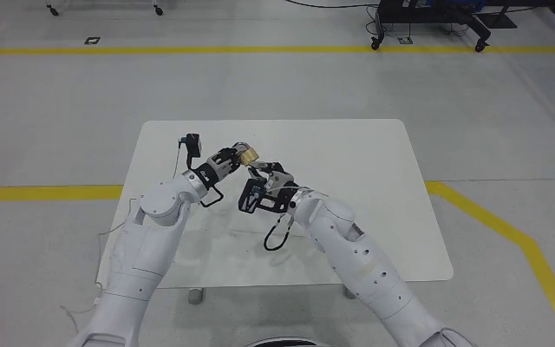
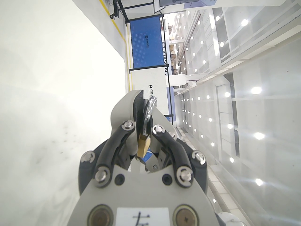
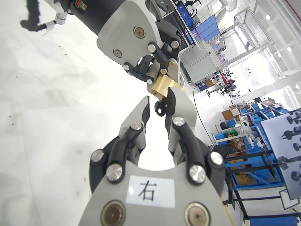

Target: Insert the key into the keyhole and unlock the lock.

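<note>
Left end effector [image 2: 144, 103] clamps the lock [image 3: 164, 86] steady for keying. Right end effector [image 3: 158, 98] is slightly open around the key [image 3: 160, 108], which looks already seated in the keyhole and ready to turn.

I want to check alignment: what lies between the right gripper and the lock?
The key: its black head juts from the lock into the gap of the open right gripper, seen in the right wrist view.
</note>
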Robot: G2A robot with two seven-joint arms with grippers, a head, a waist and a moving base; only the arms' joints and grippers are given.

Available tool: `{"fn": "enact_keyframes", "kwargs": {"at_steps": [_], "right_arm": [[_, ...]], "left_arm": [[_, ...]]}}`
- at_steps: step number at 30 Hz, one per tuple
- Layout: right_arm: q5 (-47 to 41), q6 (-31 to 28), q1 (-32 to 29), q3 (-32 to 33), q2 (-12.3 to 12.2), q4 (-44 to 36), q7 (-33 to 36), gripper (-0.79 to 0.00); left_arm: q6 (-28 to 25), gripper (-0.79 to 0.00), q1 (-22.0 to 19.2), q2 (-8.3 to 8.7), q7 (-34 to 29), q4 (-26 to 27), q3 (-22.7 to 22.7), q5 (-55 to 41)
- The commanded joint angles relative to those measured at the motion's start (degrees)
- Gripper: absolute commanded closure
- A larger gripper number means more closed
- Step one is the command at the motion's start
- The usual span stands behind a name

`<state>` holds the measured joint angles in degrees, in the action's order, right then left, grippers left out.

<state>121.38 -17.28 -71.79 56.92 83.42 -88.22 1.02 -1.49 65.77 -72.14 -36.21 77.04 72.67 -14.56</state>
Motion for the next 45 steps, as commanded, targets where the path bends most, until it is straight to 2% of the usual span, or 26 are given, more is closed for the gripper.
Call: {"fn": "enact_keyframes", "kwargs": {"at_steps": [1,9,13,20,27,28,29,30,31,33,34,35,40,45], "right_arm": [[-1.1,0.1,-0.1,0.2,0.0,0.2,-0.9,0.000],[-6.0,2.3,-1.0,1.6,-0.2,1.0,-4.2,0.000],[-13.9,1.8,-1.0,2.9,0.0,2.1,-7.2,0.000],[-25.0,-2.8,-0.5,5.0,-0.1,4.3,-12.1,0.000],[-38.1,-11.9,-0.7,7.9,-0.5,5.5,-14.3,0.000],[-39.9,-13.4,-0.8,8.3,-0.6,5.6,-14.4,-0.092],[-41.4,-14.5,-0.9,8.6,-0.7,5.8,-14.3,-0.317],[-42.7,-15.6,-0.9,8.9,-0.8,5.9,-14.1,-0.388],[-43.6,-16.7,-0.9,9.4,-0.9,5.9,-14.1,-0.416],[-44.5,-17.4,-1.1,9.8,-1.1,5.9,-14.1,-0.659],[-44.4,-17.4,-1.1,10.1,-1.2,5.8,-13.9,-0.696],[-44.7,-17.3,-1.3,10.4,-1.3,5.6,-14.0,-0.776],[-44.7,-15.3,-3.7,13.4,-2.1,2.5,-15.2,-0.785],[-45.4,-13.4,-9.7,18.8,-3.2,-4.2,-18.4,-0.785]], "left_arm": [[-0.2,0.000,0.1,0.04,0.0,0.0,0.1,-0.1],[-1.4,0.000,0.4,0.16,-0.2,0.0,0.4,-0.6],[-3.0,0.000,0.8,0.27,-0.7,0.5,0.7,-1.2],[-5.7,0.000,1.9,0.51,-0.9,1.7,1.7,-1.9],[-8.2,0.000,2.7,0.66,-0.6,2.4,2.3,-2.4],[-8.4,0.000,2.8,0.67,-0.5,2.5,2.3,-2.5],[-8.5,0.000,2.8,0.67,-0.5,2.5,2.3,-2.5],[-8.7,0.000,2.8,0.68,-0.6,2.6,2.3,-2.6],[-8.8,0.000,2.9,0.69,-0.6,2.6,2.3,-2.6],[-9.1,0.000,2.9,0.71,-0.6,2.7,2.2,-2.6],[-9.2,0.000,2.9,0.72,-0.7,2.7,2.2,-2.5],[-9.4,0.000,2.9,0.74,-0.6,2.7,2.2,-2.4],[-10.5,0.000,2.5,0.82,0.0,2.0,0.5,3.5],[-9.6,0.000,1.4,0.48,-0.7,1.0,-4.9,12.3]]}}
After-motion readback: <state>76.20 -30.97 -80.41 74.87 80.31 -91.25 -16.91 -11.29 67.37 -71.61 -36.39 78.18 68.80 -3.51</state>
